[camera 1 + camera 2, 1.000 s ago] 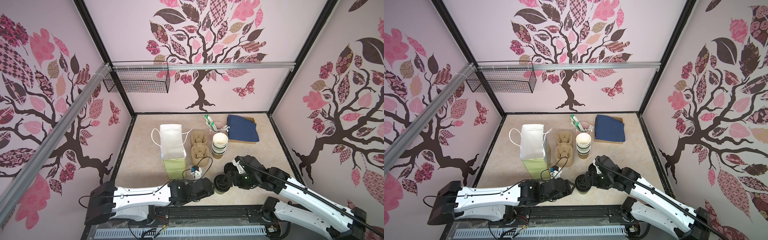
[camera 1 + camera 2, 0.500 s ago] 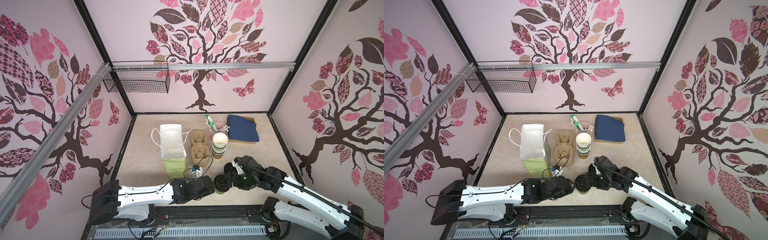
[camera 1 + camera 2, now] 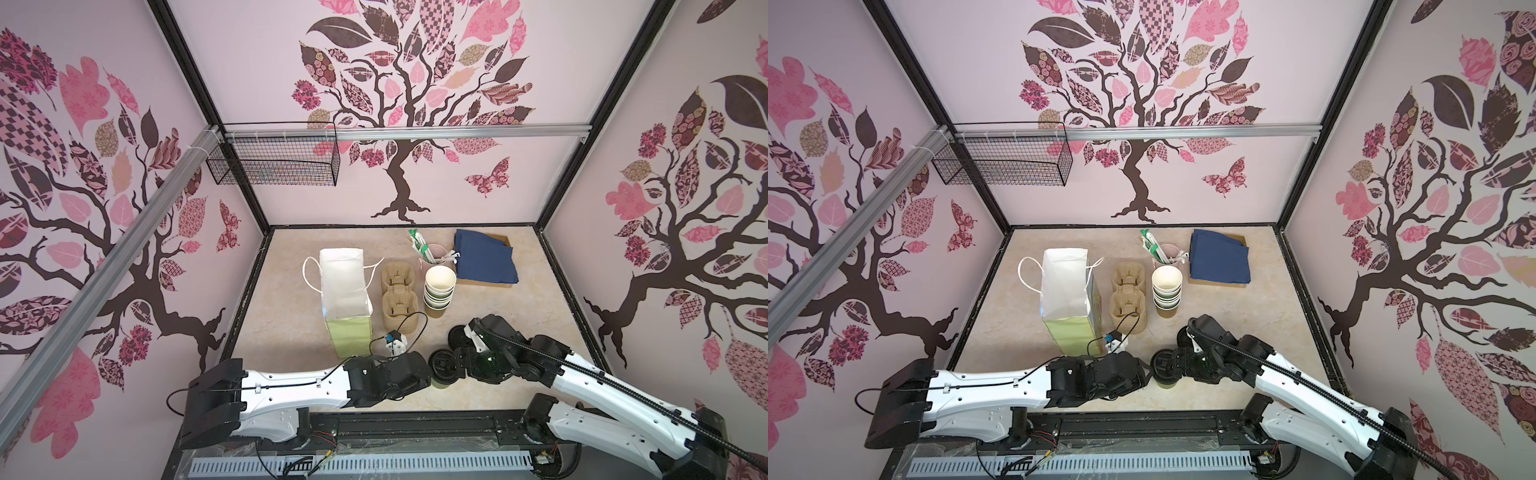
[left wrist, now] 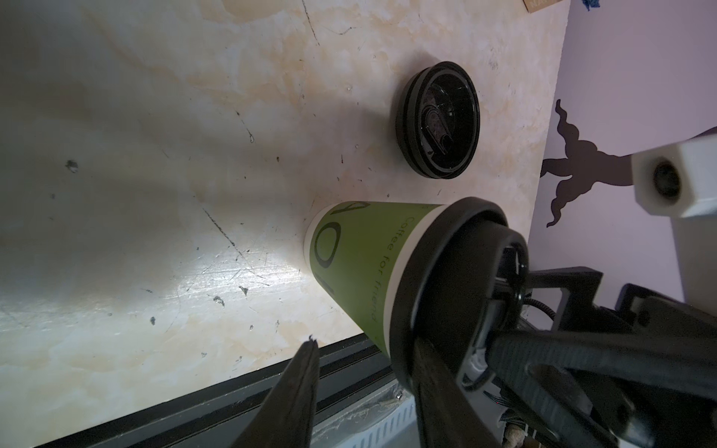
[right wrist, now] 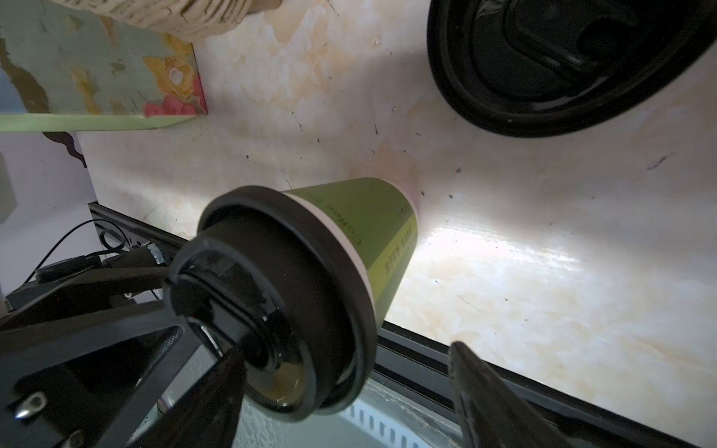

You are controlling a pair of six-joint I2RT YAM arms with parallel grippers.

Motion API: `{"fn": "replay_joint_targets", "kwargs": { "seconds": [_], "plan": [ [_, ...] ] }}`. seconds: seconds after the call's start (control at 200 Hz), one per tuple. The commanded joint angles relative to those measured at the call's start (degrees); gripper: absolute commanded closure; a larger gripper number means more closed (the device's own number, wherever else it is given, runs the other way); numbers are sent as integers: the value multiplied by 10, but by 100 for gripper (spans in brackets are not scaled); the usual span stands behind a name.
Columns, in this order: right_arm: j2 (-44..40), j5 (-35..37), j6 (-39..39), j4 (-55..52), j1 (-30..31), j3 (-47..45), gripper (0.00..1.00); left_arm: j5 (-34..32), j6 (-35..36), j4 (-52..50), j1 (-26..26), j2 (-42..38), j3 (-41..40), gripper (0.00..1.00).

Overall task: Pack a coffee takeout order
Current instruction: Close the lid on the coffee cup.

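olive-green cup [image 3: 443,385], black lid [image 5: 310,271] seated on its rim: we find it upright at the front edge of the table [image 3: 291,324], between the two grippers.

left gripper [image 4: 364,343]: we see the jaws partly parted, with bare table and rail in the gap. one finger [image 4: 434,388] crosses the lid's edge in the wrist view. the cup is not between the fingers, and we cannot tell whether that finger touches it.

right gripper [image 5: 347,347]: the jaws stand wide and straddle the lid. one finger overlaps the lid's raised top and the other is clear of the rim. nothing is clamped.

a loose lid [image 4: 438,124] lies near the cup. further back we note the paper bag [image 3: 347,336] upright, the carrier [image 3: 399,299] just beside it, then the stack of lidless cups [image 3: 438,289], and the napkin [image 3: 484,257] on a cardboard tray [image 3: 500,240] at the rear.
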Motion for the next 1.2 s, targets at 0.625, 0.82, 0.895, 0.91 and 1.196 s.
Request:
{"fn": "replay_joint_targets", "kwargs": {
  "seconds": [0.625,0.82,0.895,0.91,1.196],
  "plan": [
    [-7,37,64,-48,-2,-1,17,19,9,-63,-14,62,-9,62],
    [-14,48,61,-51,-2,26,17,-1,59,-73,-8,47,39,59],
    [-14,51,58,-54,-2,31,17,-5,75,-66,-3,45,53,58],
    [-14,52,57,-54,-2,31,17,-6,78,-66,-3,44,55,58],
    [-20,44,53,-48,-5,37,17,-34,96,-64,3,29,88,56]
  ]
}}
